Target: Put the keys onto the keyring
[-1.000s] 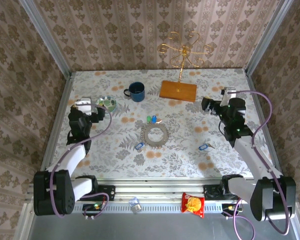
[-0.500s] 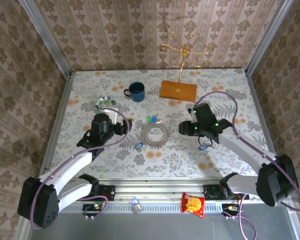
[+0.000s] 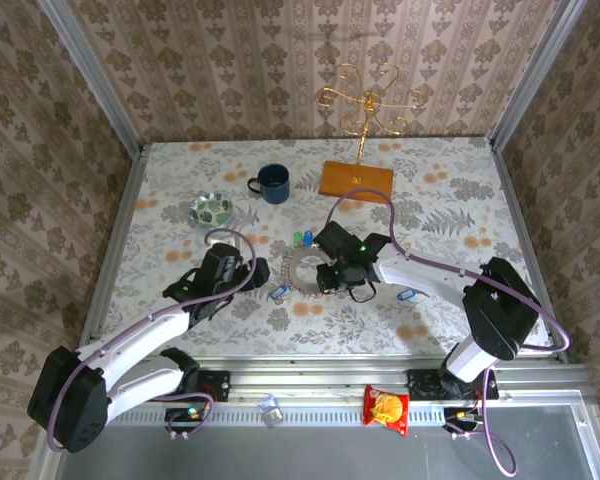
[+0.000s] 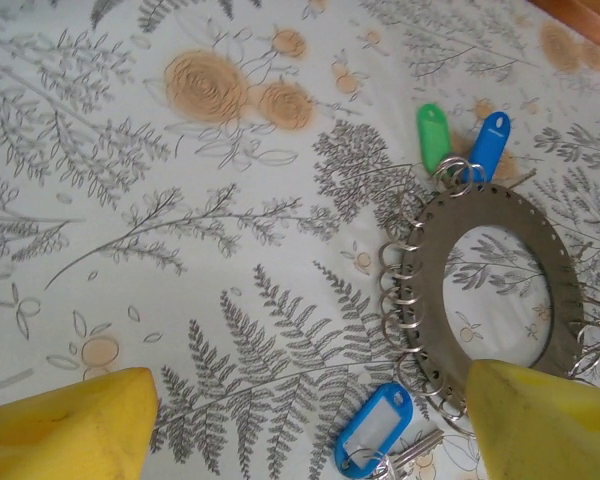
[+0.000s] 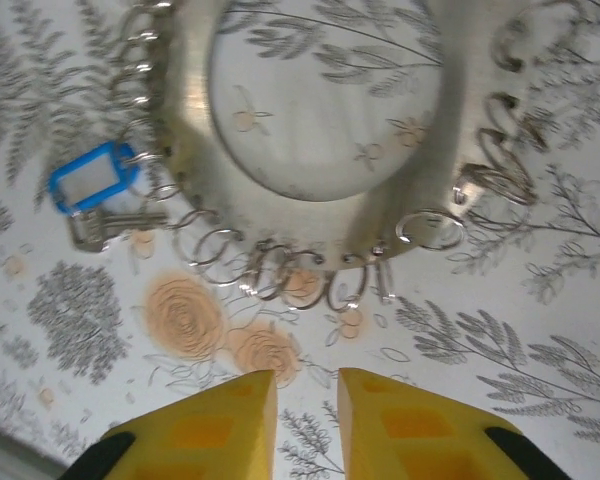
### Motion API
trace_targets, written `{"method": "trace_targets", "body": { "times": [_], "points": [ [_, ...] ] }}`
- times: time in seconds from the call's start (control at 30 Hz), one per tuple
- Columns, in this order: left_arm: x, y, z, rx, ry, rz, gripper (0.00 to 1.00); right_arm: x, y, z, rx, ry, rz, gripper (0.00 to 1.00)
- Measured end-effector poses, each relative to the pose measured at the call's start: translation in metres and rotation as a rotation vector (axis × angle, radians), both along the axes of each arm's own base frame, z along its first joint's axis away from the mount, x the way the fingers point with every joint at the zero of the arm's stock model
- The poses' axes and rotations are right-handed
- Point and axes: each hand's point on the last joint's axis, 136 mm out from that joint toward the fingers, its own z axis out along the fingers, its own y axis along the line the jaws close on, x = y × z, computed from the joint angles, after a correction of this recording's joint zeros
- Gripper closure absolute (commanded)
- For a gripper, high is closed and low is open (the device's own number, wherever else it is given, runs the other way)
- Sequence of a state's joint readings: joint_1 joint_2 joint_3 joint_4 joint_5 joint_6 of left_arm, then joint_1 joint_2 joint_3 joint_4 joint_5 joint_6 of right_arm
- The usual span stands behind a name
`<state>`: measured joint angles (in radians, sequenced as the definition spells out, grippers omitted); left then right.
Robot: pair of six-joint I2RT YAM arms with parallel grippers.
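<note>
The keyring (image 3: 308, 270), a flat grey loop edged with small split rings, lies mid-table. A green-tagged key (image 4: 433, 135) and a blue-tagged key (image 4: 490, 140) rest at its far edge. Another blue-tagged key (image 4: 375, 430) lies at its near-left edge, and a third blue one (image 3: 408, 295) lies apart to the right. My left gripper (image 4: 310, 440) hovers open just left of the keyring (image 4: 435, 230), the blue tag between its fingers' line. On the ring's right side, my right gripper (image 5: 307, 400) is nearly shut on nothing, just short of the keyring (image 5: 310, 220).
A blue mug (image 3: 273, 183) and a green-patterned dish (image 3: 211, 209) stand at the back left. A gold hook stand on a wooden base (image 3: 357, 180) is at the back centre. A snack packet (image 3: 386, 408) lies on the front rail.
Both arms swung in from the table's sides to the keyring. The right jaws closed down to a slim gap; the left jaws narrowed a little.
</note>
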<state>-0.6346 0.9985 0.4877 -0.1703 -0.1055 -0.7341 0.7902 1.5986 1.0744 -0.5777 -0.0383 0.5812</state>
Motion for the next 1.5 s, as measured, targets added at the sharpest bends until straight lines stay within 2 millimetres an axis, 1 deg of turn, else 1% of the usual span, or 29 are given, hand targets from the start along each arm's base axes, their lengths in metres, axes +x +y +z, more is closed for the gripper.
{"method": "trace_targets", "body": {
  "times": [0.2, 0.4, 0.53, 0.77, 0.97, 1.23, 1.37, 1.5],
  "points": [
    [-0.004, 0.004, -0.001, -0.016, 0.011, 0.028, 0.19, 0.005, -0.002, -0.006, -0.009, 0.004, -0.067, 0.75],
    [-0.007, 0.008, -0.004, -0.015, 0.008, 0.037, 0.19, 0.005, -0.004, -0.032, -0.057, 0.047, -0.085, 0.76],
    [-0.007, 0.01, 0.0, -0.021, -0.006, 0.041, 0.19, 0.006, -0.007, -0.041, -0.092, 0.051, -0.088, 0.77],
    [-0.006, 0.011, 0.007, -0.028, -0.028, 0.049, 0.19, 0.014, -0.009, -0.04, -0.12, 0.016, -0.082, 0.78],
    [-0.006, 0.012, 0.007, -0.026, -0.029, 0.051, 0.2, 0.018, -0.011, -0.038, -0.135, -0.002, -0.076, 0.79],
    [-0.007, 0.013, 0.004, -0.026, -0.025, 0.053, 0.2, 0.016, -0.013, -0.053, -0.169, 0.023, -0.059, 0.8],
    [-0.009, 0.014, 0.0, -0.026, -0.016, 0.058, 0.21, 0.015, -0.013, -0.057, -0.177, 0.03, -0.056, 0.81],
    [-0.008, 0.013, 0.0, -0.03, -0.017, 0.061, 0.21, 0.015, -0.013, -0.059, -0.182, 0.034, -0.051, 0.81]
  ]
}}
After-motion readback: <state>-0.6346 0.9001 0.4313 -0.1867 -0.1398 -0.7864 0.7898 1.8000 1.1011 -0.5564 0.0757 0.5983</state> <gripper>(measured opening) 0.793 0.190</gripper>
